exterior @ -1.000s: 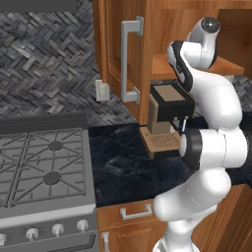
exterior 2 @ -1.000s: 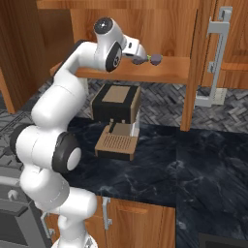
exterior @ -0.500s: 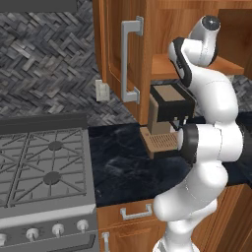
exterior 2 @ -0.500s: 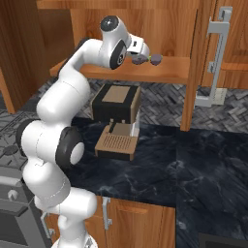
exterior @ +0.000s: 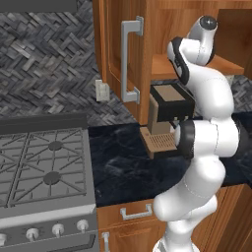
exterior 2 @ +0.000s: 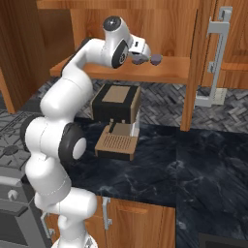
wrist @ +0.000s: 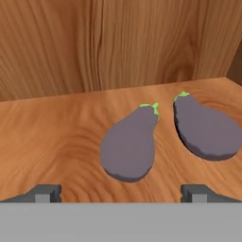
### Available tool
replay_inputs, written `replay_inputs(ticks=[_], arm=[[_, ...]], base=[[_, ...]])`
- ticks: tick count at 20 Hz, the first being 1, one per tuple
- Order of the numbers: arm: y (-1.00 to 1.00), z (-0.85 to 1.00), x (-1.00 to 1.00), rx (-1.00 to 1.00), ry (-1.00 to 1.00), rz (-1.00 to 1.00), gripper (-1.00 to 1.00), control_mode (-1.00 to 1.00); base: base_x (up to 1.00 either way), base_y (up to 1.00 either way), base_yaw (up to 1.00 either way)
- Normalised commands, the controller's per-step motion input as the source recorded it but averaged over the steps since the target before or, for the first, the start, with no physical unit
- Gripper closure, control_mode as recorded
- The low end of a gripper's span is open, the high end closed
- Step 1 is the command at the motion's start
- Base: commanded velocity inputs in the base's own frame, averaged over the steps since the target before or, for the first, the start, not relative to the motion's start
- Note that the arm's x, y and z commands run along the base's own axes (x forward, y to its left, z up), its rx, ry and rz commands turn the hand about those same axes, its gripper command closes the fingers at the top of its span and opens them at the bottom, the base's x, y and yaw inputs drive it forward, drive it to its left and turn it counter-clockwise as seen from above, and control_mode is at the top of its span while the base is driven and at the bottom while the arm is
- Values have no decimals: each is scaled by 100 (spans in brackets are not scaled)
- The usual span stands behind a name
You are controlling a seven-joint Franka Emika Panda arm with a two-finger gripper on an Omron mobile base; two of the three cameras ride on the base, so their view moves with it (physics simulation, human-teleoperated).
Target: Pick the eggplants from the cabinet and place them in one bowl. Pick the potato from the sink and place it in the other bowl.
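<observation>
Two dark purple eggplants lie side by side on the wooden shelf (wrist: pixel 56 137) of the open cabinet (exterior 2: pixel 145 72). One eggplant (wrist: pixel 130 147) rests just ahead of my gripper (wrist: pixel 120 193), centred between the two fingertips (wrist: pixel 45 193). The other eggplant (wrist: pixel 207 130) lies to its right, outside the right fingertip. My gripper (exterior 2: pixel 141 57) is open and holds nothing, with an eggplant (exterior 2: pixel 156 60) right beside it on the shelf. The potato and both bowls are out of view, and only an edge of the sink shows.
The cabinet door (exterior: pixel 118 59) stands open with its silver bar handle (exterior: pixel 130 59). A coffee machine (exterior 2: pixel 116 111) sits on the dark marble counter (exterior 2: pixel 203 160) under the shelf. A gas stove (exterior: pixel 44 167) is to the left. The cabinet back wall (wrist: pixel 118 42) rises close behind the eggplants.
The arm has stretched further into the cabinet, bringing the open gripper closer to the eggplants. The eggplants have not moved.
</observation>
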Motion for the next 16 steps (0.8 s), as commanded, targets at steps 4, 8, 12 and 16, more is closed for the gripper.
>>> replay_inputs(ticks=[4,8,12,16], arm=[[-7,0,2,0,4,0,-100,-100],[-5,-1,13,0,2,0,-100,-100],[-1,-14,19,0,0,0,-100,-100],[0,-13,16,0,0,0,-100,-100]], base=[[0,0,0],[0,0,0],[0,0,0],[0,0,0]])
